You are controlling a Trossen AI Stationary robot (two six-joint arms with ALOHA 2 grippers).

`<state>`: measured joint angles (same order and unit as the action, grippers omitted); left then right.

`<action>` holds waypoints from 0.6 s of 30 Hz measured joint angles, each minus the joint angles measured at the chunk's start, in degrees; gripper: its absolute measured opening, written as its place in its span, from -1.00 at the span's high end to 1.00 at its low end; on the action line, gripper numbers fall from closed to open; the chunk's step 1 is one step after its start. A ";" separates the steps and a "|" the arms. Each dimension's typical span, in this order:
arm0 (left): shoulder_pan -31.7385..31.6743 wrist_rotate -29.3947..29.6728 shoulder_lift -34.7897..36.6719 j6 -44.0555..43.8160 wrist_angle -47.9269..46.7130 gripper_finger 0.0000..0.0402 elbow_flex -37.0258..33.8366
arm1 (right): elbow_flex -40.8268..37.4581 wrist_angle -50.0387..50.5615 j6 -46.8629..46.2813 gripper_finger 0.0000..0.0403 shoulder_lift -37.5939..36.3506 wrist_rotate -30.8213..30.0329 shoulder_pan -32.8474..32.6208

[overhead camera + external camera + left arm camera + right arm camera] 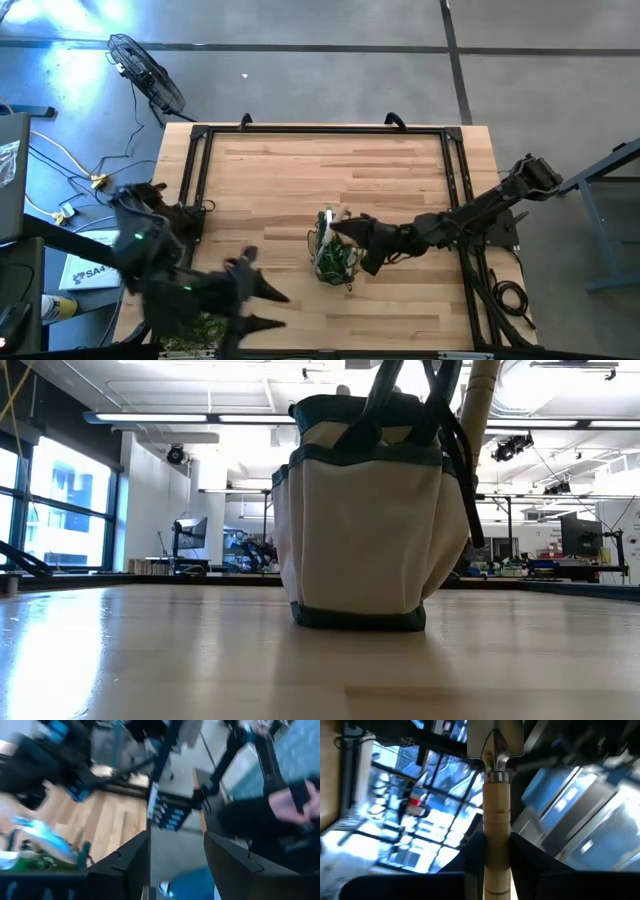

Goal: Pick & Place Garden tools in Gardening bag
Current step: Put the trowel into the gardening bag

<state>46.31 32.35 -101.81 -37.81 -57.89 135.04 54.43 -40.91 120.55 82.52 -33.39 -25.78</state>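
High view, gardening bag: stands near the middle of the wooden table, a little toward the front edge, green and white pieces showing at its mouth.
Low view, bag: upright on the tabletop, pale fabric with dark trim and side pockets, loop handles rising out of the picture.
Trowel: wooden handle clamped between the right gripper's fingers, metal neck and blade pointing away from the wrist; pale handle also visible beside the bag's handles in the low view.
Right gripper: reaches in from the right side of the table, closed narrow on the trowel's handle, directly at the bag's upper edge.
Left gripper: near the front left edge of the table, well apart from the bag, fingers partly open with nothing between them.
Left wrist view: two dark fingers apart, floor and table edge beyond.
Bushy green plant: at the front left edge, partly under the left arm.
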 joint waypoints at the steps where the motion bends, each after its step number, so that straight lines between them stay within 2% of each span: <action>1: 0.72 2.24 0.87 -0.82 -0.26 0.09 0.00 | 0.00 -0.12 1.65 0.74 0.10 1.56 0.34; 5: 1.01 11.63 3.47 -5.83 -1.57 0.09 0.00 | 0.00 -0.42 7.08 0.74 0.74 8.32 2.22; 7: 0.36 13.09 4.31 -8.85 -2.85 0.09 0.00 | 0.00 -1.65 11.12 0.74 1.63 11.56 3.38; 12: -5.53 3.73 4.31 -14.99 -3.95 0.09 -0.50 | 0.25 -4.61 17.43 0.74 4.09 16.79 5.11; 15: -10.46 -3.98 3.65 -18.81 -3.86 0.09 -0.98 | 0.61 -5.11 17.97 0.74 5.61 18.78 5.33; 18: -14.80 -8.22 3.10 -22.09 -3.76 0.09 -1.13 | 0.61 -4.78 17.69 0.73 7.05 18.71 5.70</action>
<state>31.51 24.13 -98.70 -59.90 -61.65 133.91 55.05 -45.69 138.24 89.57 -14.68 -20.08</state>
